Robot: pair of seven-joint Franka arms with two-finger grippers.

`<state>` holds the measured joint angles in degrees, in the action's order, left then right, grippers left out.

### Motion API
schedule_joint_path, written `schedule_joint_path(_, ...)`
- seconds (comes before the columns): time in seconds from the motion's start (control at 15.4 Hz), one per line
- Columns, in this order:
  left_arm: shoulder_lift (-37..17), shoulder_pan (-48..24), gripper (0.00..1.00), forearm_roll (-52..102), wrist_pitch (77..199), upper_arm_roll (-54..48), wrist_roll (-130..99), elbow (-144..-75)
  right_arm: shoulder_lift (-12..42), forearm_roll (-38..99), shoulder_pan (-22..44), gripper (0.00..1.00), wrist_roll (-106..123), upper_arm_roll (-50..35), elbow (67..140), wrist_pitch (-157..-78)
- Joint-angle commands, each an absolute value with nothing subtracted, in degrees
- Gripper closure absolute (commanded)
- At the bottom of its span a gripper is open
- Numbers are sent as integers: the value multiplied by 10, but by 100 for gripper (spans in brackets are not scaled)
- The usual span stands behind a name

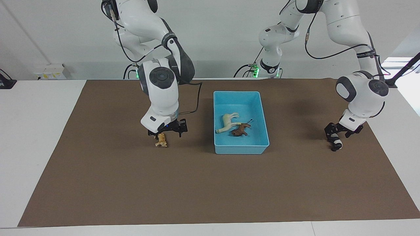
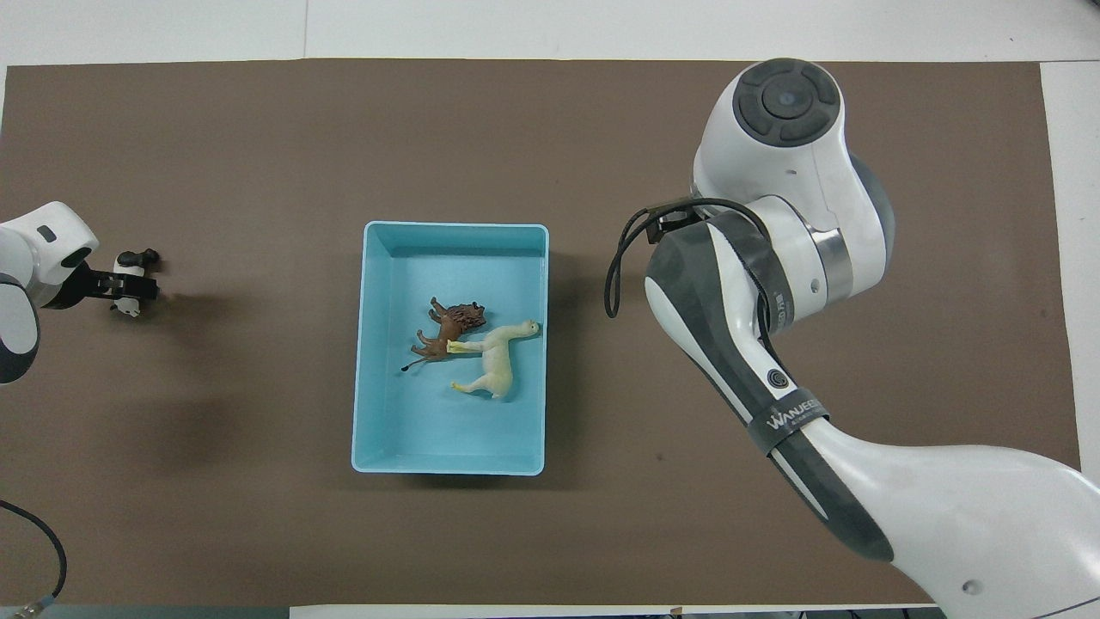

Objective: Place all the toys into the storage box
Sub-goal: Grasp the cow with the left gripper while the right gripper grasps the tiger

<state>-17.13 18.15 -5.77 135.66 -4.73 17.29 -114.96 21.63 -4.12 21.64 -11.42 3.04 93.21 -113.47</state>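
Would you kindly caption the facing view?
Horse and lion in the storage box; open right gripper over tiger, open left gripper at panda.

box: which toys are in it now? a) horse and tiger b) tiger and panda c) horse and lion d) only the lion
c: the horse and the lion lie in the box, while the tiger and the panda are on the mat outside it.
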Motion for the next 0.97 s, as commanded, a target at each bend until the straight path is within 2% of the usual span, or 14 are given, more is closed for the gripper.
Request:
schedule_joint_path(0.0,-171,168,0,-61,1368,-42,167,-1150,136,-35,180,0,-56,21,1111,-1256)
schedule_joint_path(0.26,-180,172,0,-61,1379,-41,167,-1150,124,-35,172,0,-42,21,1192,-1340)
schedule_joint_path(0.46,-189,173,0,-61,1384,-41,166,-1148,127,-35,172,0,-42,21,1222,-1391)
schedule_joint_path(0.52,-190,172,3,-61,1383,-42,164,-1147,129,-35,173,0,-42,21,1223,-1400)
schedule_joint_path(0.58,-191,170,14,-61,1384,-42,151,-1147,132,-35,172,0,-40,21,1223,-1403)
schedule_joint_path(0.91,-192,169,47,-61,1383,-41,134,-1144,145,-35,173,1,-40,21,1223,-1426)
